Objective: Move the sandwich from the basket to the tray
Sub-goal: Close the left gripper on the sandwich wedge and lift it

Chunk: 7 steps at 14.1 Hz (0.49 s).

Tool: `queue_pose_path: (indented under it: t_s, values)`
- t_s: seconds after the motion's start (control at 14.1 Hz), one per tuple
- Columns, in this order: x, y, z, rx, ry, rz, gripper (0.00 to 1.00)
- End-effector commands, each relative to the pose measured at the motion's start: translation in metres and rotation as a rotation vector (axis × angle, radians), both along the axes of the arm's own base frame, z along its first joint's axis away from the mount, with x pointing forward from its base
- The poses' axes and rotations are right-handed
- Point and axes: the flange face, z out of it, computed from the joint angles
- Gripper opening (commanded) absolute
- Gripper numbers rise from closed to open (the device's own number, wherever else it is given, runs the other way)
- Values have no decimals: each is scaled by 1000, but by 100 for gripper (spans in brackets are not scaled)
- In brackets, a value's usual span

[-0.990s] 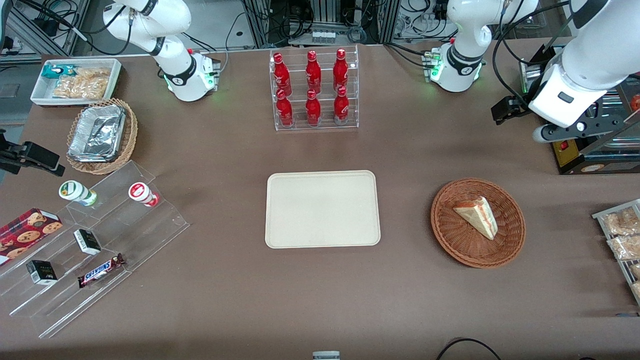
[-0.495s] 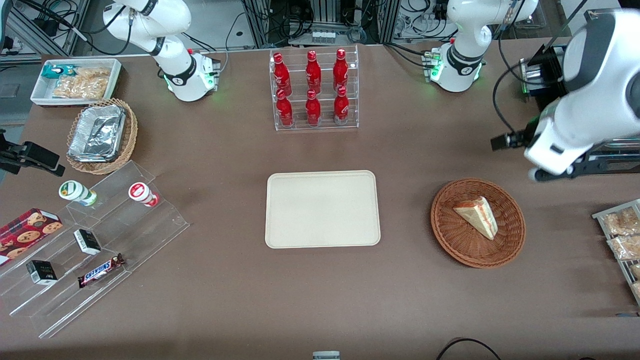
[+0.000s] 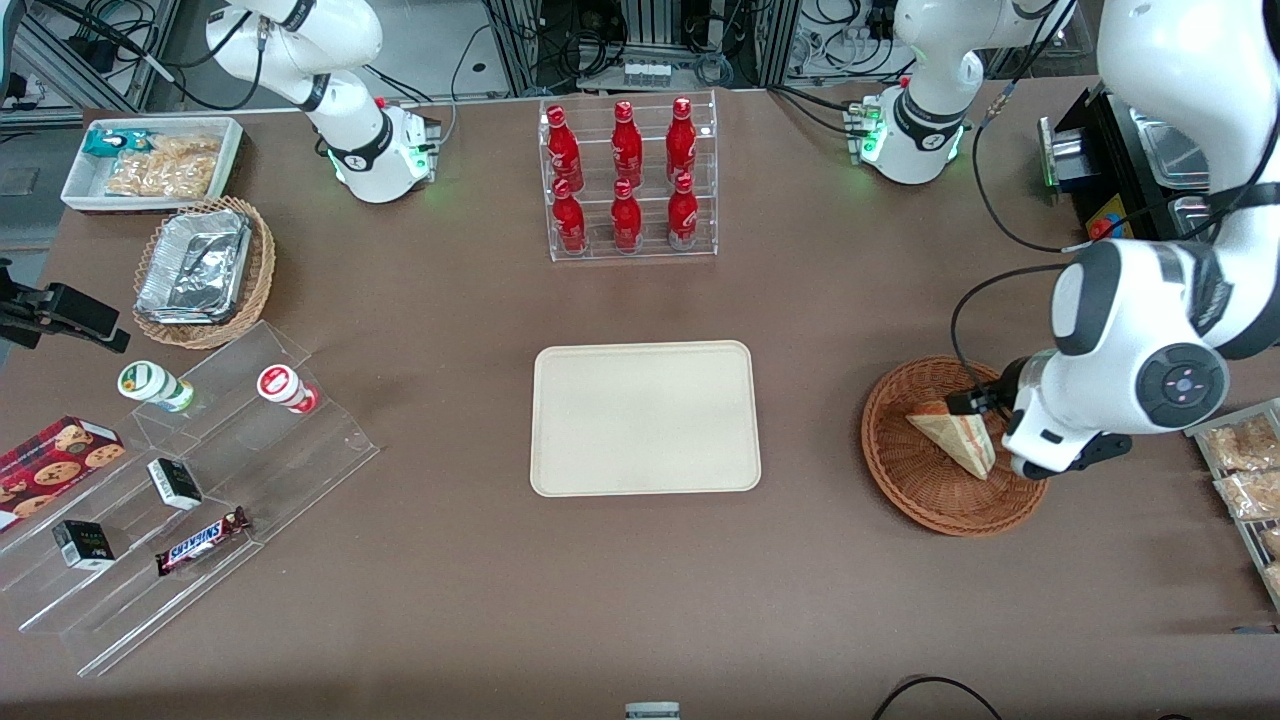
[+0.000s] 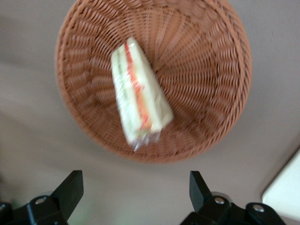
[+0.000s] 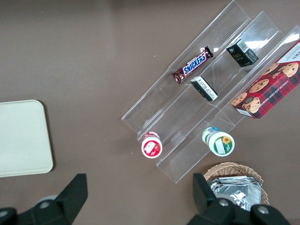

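The sandwich [image 3: 950,438] is a pale wedge with red and green filling along its edge, lying in the round reddish-brown wicker basket [image 3: 920,500]. The left wrist view shows the same sandwich [image 4: 138,101] inside the basket [image 4: 211,70]. My left gripper [image 4: 133,190] is open, hanging above the bare table just outside the basket's rim, with nothing between its fingers [image 4: 70,187]. From the front, the arm's wrist [image 3: 1050,430] covers the basket's edge toward the working arm's end. The beige tray [image 3: 645,418] lies flat mid-table with nothing on it, and its corner [image 4: 286,192] appears in the left wrist view.
A clear rack of red bottles [image 3: 628,180] stands farther from the front camera than the tray. A black machine [image 3: 1130,150] and a rack of snack packets [image 3: 1240,470] sit at the working arm's end. A stepped acrylic shelf [image 3: 200,470] and a tan foil-tray basket [image 3: 205,270] lie toward the parked arm's end.
The left arm has swung down from over the black machine toward the front camera and now hangs at the basket's edge. The sandwich, basket and tray have not moved.
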Motion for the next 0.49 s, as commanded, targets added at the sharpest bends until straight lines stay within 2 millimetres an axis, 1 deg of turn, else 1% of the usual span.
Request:
queue_pose_path:
  t_s: [0.0, 0.07, 0.21, 0.35, 0.42]
  values:
    - [5, -6, -37, 36, -38, 111, 100]
    - [8, -10, -46, 41, -49, 145, 100]
    - [7, -8, -60, 48, -42, 182, 100]
    - [7, 0, -69, 50, -32, 207, 100]
    - [9, 9, -76, 63, -36, 244, 100]
